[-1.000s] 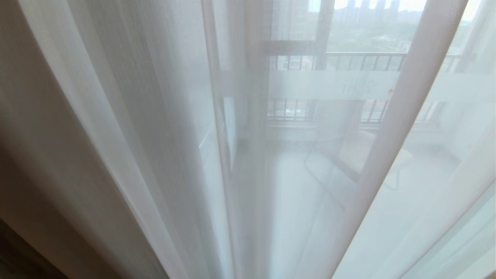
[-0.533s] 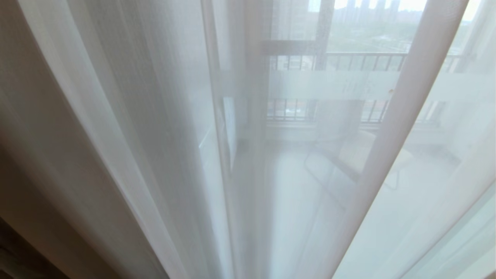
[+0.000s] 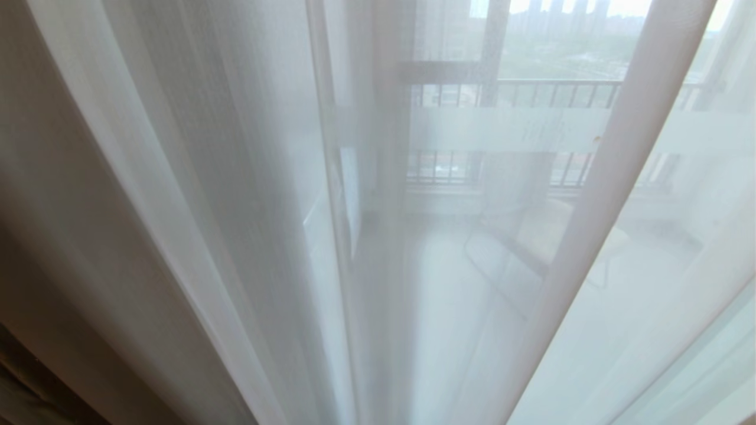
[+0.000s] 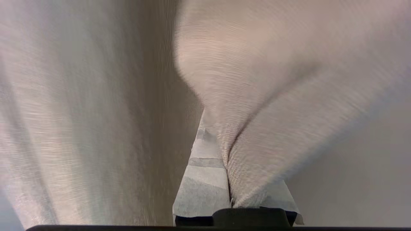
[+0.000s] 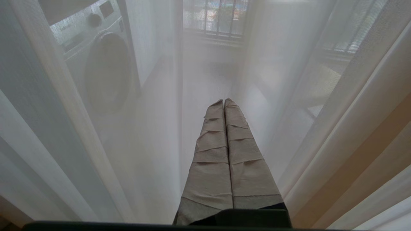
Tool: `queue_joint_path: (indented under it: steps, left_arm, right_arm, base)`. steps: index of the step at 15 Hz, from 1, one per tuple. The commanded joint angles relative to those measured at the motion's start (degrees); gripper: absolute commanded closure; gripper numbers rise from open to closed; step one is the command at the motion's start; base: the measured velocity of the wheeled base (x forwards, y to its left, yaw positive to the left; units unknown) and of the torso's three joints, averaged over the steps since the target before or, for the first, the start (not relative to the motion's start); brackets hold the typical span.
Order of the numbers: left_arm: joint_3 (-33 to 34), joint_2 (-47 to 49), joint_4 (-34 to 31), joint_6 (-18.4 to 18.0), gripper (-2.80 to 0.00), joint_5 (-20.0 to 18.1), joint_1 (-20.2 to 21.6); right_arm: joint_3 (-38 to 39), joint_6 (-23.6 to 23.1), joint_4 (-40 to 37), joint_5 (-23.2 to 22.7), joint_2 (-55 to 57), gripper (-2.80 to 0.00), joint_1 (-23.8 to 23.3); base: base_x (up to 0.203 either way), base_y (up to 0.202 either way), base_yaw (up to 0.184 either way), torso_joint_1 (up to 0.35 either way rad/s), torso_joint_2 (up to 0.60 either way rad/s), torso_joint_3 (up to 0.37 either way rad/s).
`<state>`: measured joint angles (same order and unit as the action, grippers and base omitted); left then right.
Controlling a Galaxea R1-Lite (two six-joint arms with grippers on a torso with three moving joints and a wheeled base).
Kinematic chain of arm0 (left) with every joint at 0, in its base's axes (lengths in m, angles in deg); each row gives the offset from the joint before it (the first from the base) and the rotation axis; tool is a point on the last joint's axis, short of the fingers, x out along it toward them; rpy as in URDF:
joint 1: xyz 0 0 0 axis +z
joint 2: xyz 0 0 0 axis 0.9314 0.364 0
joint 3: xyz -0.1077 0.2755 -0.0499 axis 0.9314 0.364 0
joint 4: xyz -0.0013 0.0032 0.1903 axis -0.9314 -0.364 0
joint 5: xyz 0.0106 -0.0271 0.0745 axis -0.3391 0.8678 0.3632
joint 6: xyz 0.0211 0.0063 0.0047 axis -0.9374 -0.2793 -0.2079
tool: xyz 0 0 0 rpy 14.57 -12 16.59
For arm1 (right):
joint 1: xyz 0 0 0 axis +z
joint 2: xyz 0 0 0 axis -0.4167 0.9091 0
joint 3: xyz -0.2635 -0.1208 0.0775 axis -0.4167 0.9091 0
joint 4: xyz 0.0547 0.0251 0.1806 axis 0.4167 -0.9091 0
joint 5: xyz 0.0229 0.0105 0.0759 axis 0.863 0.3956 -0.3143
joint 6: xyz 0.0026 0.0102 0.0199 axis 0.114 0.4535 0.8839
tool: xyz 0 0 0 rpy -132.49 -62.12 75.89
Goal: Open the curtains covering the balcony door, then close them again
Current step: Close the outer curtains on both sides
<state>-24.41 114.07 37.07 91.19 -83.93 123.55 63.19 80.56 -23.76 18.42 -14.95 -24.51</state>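
Observation:
The curtains fill every view. The thin white sheer (image 3: 248,177) hangs across the head view, with the thick cream-beige cloth (image 3: 47,254) at its far left. Through the sheer shows the balcony door (image 3: 508,127), with its frosted band and dark frame. Neither gripper is in the head view. In the left wrist view my left gripper (image 4: 216,134) is shut on a pinched fold of the cream-beige curtain (image 4: 276,96), which hides most of one finger. My right gripper (image 5: 223,101) is shut on nothing, pointing at the sheer (image 5: 154,134).
Behind the sheer a washing machine (image 5: 102,70) stands on the balcony, to one side. A chair with a light seat (image 3: 590,248) stands near the railing (image 3: 549,94). Thick beige folds (image 5: 369,154) hang beside the right gripper.
At the lower left corner of the head view the thick curtain's folds have shifted a little. The sheer and the door behind it look the same.

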Motion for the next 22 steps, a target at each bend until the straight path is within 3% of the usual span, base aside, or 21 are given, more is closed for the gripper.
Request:
queue_joint_path:
  steps: [1, 9, 13, 16, 18, 22]
  left_arm:
    - [2.30, -5.17, 0.23, 2.20, 0.00, -0.95, 0.20]
    - [19.43, -22.09, 0.06, 7.44, 0.00, -9.52, -0.12]
    - [25.65, -29.46, 0.03, 12.12, 0.00, -23.74, -0.94]
    - [29.73, -34.08, 0.05, 16.73, 0.00, -31.61, -2.64]
    - [32.30, -36.66, 0.11, 19.65, 0.00, -35.64, -4.76]
    - [33.44, -38.92, 0.06, 20.97, 0.00, -36.84, -12.96]
  right_arm:
    - [0.00, -0.06, -0.06, -0.02, -0.02, 0.00, -0.01]
    - [0.00, -0.06, -0.01, -0.02, -0.02, 0.00, -0.02]
    - [0.00, -0.06, 0.02, -0.02, -0.02, 0.00, -0.02]
    - [0.00, -0.06, -0.06, -0.02, -0.02, 0.00, 0.03]
    - [0.00, -0.06, -0.06, -0.02, -0.02, 0.00, 0.07]
    - [0.00, -0.06, 0.03, -0.02, -0.02, 0.00, 0.05]
  base:
    - [0.000, 0.000, 0.000, 0.000, 0.00, 0.000]
    - [0.000, 0.000, 0.000, 0.000, 0.00, 0.000]
    - [0.000, 0.000, 0.000, 0.000, 0.00, 0.000]
    - [0.000, 0.000, 0.000, 0.000, 0.00, 0.000]
    - [0.000, 0.000, 0.000, 0.000, 0.00, 0.000]
    - [0.000, 0.000, 0.000, 0.000, 0.00, 0.000]
